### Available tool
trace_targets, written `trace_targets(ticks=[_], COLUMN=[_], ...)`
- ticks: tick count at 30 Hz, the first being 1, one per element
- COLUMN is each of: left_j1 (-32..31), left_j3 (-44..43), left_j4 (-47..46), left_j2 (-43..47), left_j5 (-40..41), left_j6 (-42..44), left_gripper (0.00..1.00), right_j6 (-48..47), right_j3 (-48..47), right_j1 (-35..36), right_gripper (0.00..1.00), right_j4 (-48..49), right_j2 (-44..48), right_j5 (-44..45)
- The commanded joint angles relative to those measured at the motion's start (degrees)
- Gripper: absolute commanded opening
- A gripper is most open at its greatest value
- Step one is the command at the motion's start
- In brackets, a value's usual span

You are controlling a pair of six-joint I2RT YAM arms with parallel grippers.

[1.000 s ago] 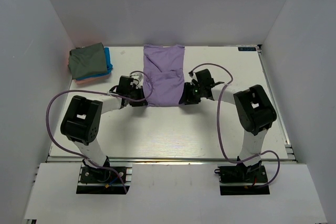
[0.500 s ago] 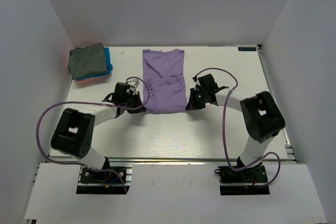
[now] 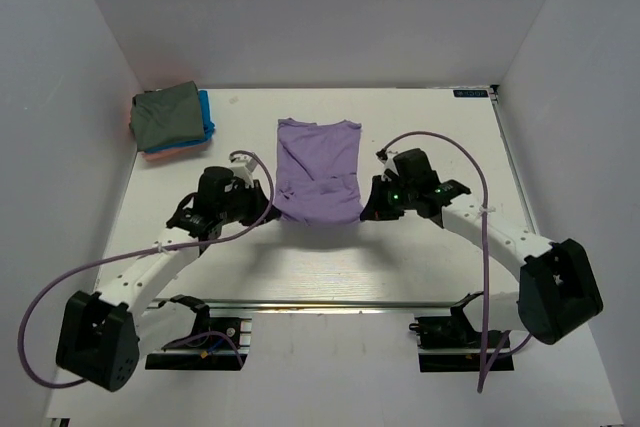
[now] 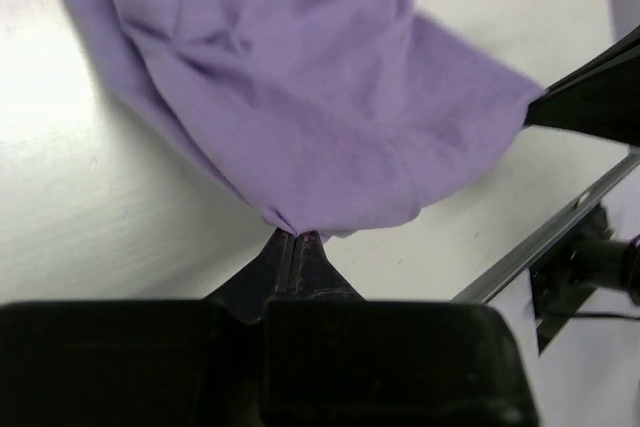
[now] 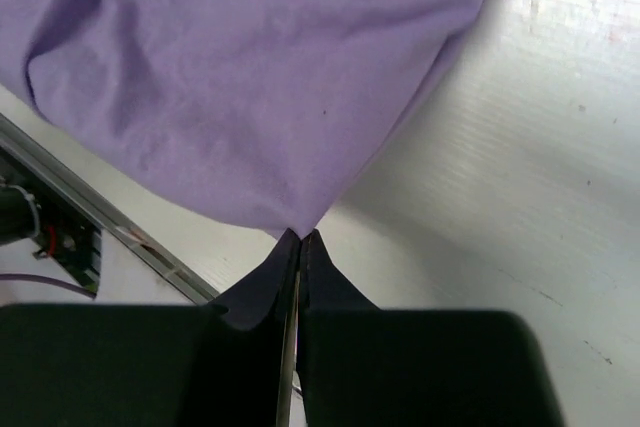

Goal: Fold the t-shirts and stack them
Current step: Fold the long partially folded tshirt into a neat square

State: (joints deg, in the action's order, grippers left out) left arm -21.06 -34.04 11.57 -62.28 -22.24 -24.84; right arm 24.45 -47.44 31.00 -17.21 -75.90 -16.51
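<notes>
A lavender-purple t-shirt lies lengthwise on the white table, folded into a narrow strip, its near hem lifted. My left gripper is shut on the shirt's near left corner. My right gripper is shut on the near right corner. In both wrist views the purple cloth hangs stretched from the pinched tips. A stack of folded t-shirts sits at the far left corner: olive-grey on top, bright blue and salmon-pink edges showing under it.
White walls enclose the table on three sides. A metal rail runs along the near table edge, in front of the arm bases. Purple cables loop from both arms over the table.
Both grippers have closed on the shirt's near corners and pulled toward the near edge. The shirt has slid nearer, its far end now away from the back wall.
</notes>
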Motion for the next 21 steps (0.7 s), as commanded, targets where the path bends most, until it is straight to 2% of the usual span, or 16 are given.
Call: trace_targets(ticks=[1, 8, 13, 17, 21], left_j1=[-0.21, 1.11, 1.63, 1.64, 1.64], left_j3=[-5.85, -15.25, -22.19, -30.11, -36.08], left_j4=[2.66, 3.37, 4.77, 4.77, 5.3], left_j2=[3.31, -4.23, -11.45, -17.86, -24.54], left_j5=[4.82, 9.4, 17.57, 20.21, 22.33], left_j6=[-1.79, -3.64, -3.64, -2.93, -0.92], left_gripper=[0.0, 0.0, 0.0, 0.0, 0.0], right_j6=[-0.36, -1.07, -2.38, -3.53, -3.79], right_j3=[-6.41, -18.03, -27.17, -36.2, -40.35], right_j1=[0.11, -0.68, -1.91, -3.84, -6.04], right_gripper=[0.0, 0.0, 0.0, 0.0, 0.0], right_j4=[-3.69, -6.08, -8.01, -10.47, -11.88], right_j2=[1.02, -4.17, -9.52, -17.17, -21.48], right_j5=[1.13, 6.92, 10.18, 10.1, 8.78])
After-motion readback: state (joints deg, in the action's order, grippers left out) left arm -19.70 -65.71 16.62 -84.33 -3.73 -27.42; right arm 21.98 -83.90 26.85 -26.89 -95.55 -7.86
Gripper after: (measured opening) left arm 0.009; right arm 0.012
